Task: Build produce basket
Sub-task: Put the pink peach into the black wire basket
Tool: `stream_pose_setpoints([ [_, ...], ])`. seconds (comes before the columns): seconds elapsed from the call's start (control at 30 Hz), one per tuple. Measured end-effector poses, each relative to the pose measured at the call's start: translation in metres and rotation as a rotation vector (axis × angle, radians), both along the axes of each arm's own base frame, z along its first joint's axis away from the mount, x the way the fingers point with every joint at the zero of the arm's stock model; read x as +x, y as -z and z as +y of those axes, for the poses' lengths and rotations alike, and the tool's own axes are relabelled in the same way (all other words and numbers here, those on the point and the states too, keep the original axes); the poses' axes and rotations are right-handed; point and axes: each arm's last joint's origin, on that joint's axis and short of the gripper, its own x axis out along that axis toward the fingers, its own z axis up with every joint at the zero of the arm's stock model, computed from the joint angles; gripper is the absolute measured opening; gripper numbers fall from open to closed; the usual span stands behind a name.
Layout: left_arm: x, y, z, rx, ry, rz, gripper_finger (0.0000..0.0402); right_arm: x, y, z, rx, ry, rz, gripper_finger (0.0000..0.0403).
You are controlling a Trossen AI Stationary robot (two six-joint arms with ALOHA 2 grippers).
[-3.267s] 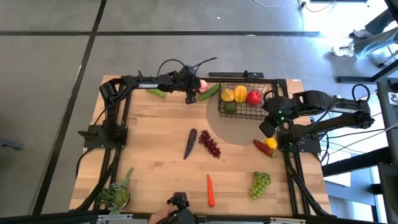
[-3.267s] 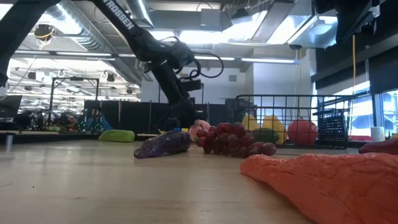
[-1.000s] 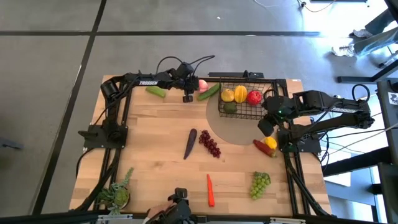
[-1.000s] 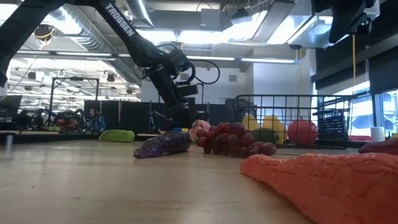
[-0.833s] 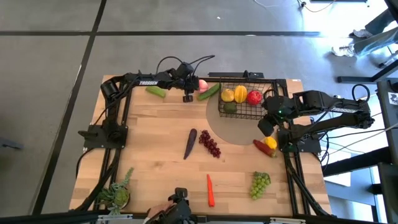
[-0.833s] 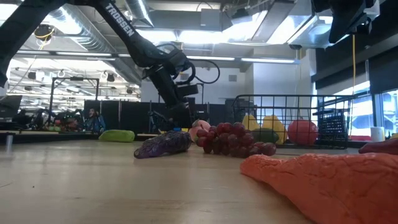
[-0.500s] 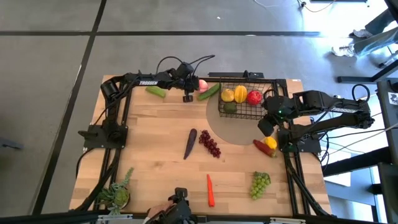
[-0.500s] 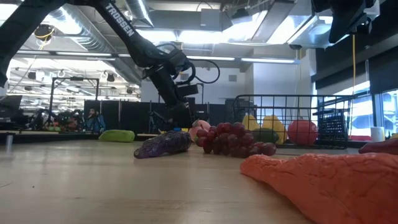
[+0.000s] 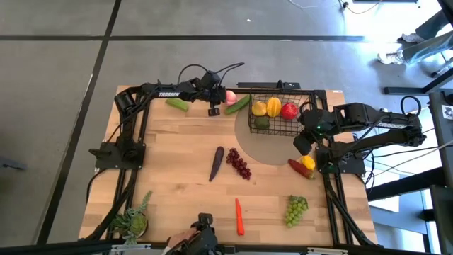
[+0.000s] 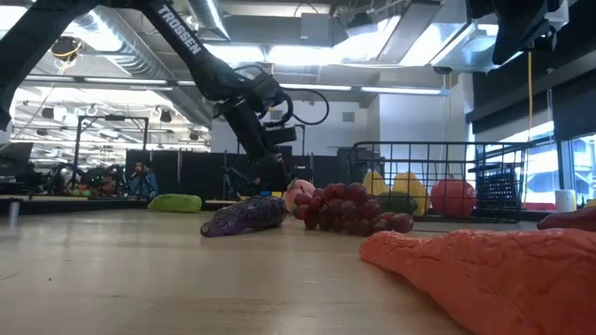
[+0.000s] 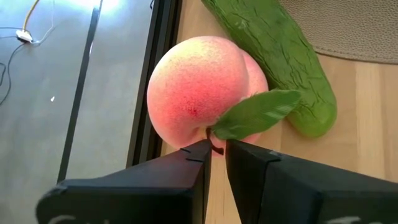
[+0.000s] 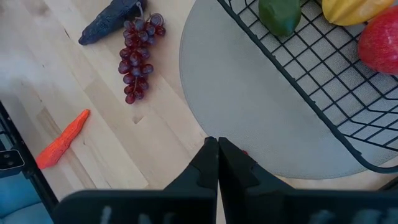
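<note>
A pink peach (image 9: 230,95) with a green leaf sits on the table at its far edge, beside a green cucumber (image 9: 239,104). My left gripper (image 11: 217,149) is at the peach's stem, its fingers closed to a narrow gap; it also shows in the high view (image 9: 219,99). The black wire basket (image 9: 283,132) stands at the far right and holds several pieces of produce. My right gripper (image 12: 216,144) is shut and empty, above the grey mat (image 9: 265,152) near the basket. My left gripper is not pinching the peach's dark stem (image 11: 215,138), at the foot of the leaf, between its two fingertips. The fingers slant down from the table's left side. The peach (image 11: 199,87) rests on the table at the far edge.
An eggplant (image 9: 216,163) and dark grapes (image 9: 238,164) lie mid-table. A carrot (image 9: 239,216) and green grapes (image 9: 296,209) lie near the front. Red and yellow peppers (image 9: 303,166) lie at the right. A green piece (image 9: 178,104) lies at the far left and a potted plant (image 9: 133,221) at the front left.
</note>
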Motion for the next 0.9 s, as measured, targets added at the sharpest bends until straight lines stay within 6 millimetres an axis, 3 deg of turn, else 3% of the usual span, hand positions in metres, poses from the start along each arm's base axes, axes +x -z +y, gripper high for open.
stream_pose_setpoints([
  [0.9, 0.0002, 0.0034, 0.0026, 0.021, -0.030, 0.012, 0.0040, 0.0003, -0.0006, 0.0000, 0.000, -0.001, -0.005, 0.0000],
])
